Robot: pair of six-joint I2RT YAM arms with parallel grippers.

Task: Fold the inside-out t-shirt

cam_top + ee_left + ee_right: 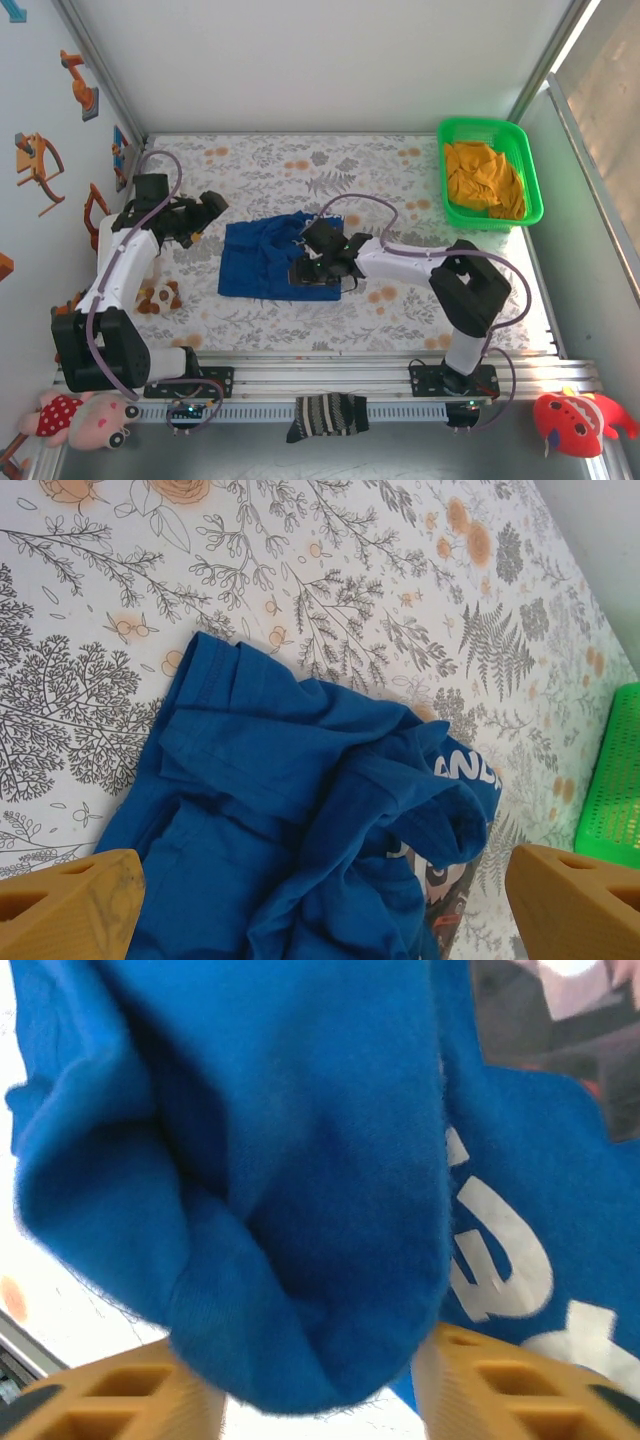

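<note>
The inside-out t-shirt [255,258] lies bunched in the middle of the floral table, royal blue, with white lettering and a printed patch showing at its right side [260,780]. My right gripper [315,262] is down on the shirt's right half. In the right wrist view, a thick fold of the blue cloth [300,1160] fills the gap between its two orange fingers [315,1390], which press on it. My left gripper [205,215] hovers left of the shirt, open wide, with its fingertips at the lower corners of the left wrist view [320,905] and nothing held.
A green basket [533,180] holding an orange-yellow cloth [482,178] stands at the back right. A striped sock [328,415] hangs over the front rail. A small brown-and-white toy [158,296] lies by the left arm. Plush toys [85,418] [575,420] sit off the front corners.
</note>
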